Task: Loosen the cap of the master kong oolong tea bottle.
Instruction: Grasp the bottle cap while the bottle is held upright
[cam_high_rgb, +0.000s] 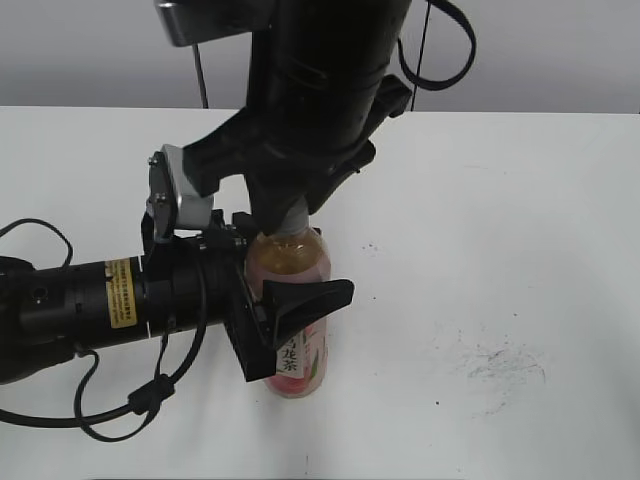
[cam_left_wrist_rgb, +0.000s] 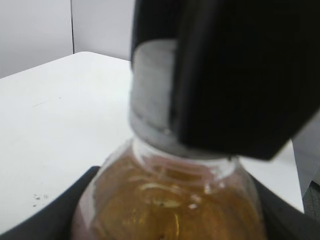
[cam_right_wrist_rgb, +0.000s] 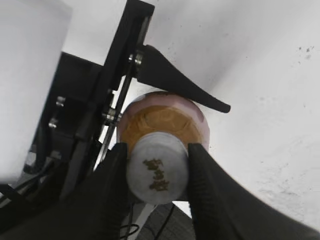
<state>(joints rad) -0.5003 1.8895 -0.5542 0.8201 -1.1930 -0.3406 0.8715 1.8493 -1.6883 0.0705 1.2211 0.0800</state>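
The master kong oolong tea bottle (cam_high_rgb: 292, 300) stands upright on the white table, with amber tea and a pink label. My left gripper (cam_high_rgb: 290, 312) comes in from the left and is shut on the bottle's body. In the left wrist view the bottle's shoulder (cam_left_wrist_rgb: 170, 205) fills the frame between the dark fingers. My right gripper (cam_high_rgb: 287, 222) comes down from above and is shut on the light-grey cap (cam_right_wrist_rgb: 156, 168), a finger on each side. The cap's ribbed side (cam_left_wrist_rgb: 150, 95) also shows in the left wrist view, half hidden by a black finger.
The white table (cam_high_rgb: 500, 250) carries dark scuff marks (cam_high_rgb: 505, 365) at the right front. A black cable (cam_high_rgb: 120, 410) from the left arm loops on the table at the front left. A grey wall stands behind the table.
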